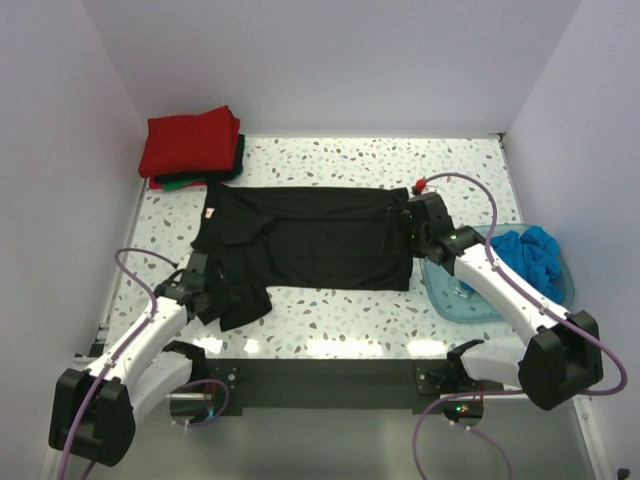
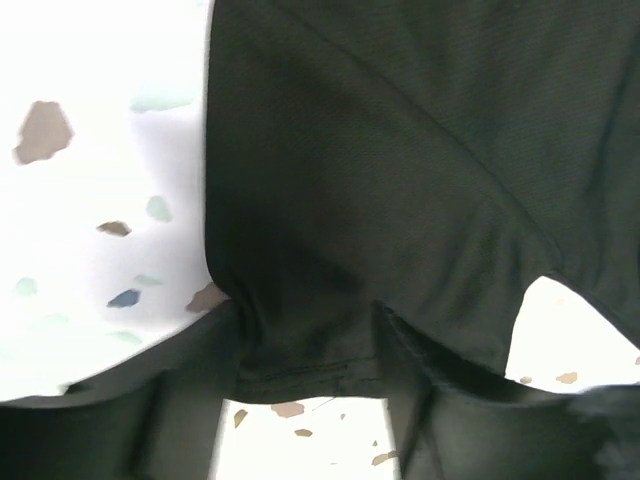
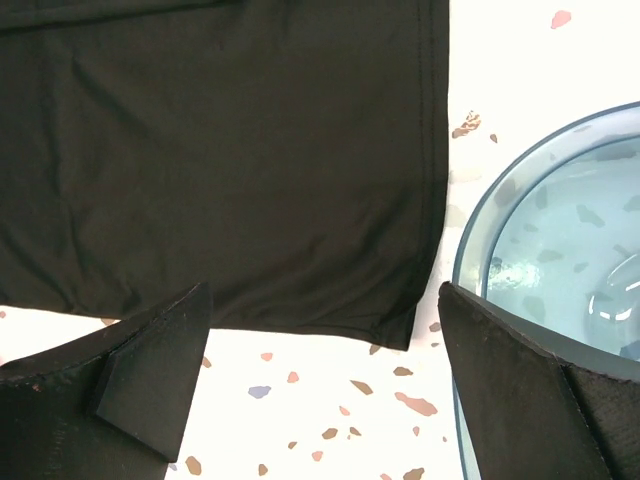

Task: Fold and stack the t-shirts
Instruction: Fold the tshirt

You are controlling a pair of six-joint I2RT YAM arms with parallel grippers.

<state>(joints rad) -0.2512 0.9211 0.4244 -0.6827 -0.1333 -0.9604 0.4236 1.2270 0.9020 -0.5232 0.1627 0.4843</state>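
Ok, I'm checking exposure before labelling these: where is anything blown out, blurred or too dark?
Top external: the table glares white along its near edge, and the black t-shirt shows few folds. Left wrist: table blown out white, the shirt's near hem soft. Right wrist: sharp, with small highlights in the blue tub.

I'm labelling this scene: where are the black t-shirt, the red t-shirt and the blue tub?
black t-shirt (image 1: 310,235), top external view, centre of its body.
red t-shirt (image 1: 190,142), top external view, top face of the fold.
blue tub (image 3: 476,220), right wrist view, its rim.
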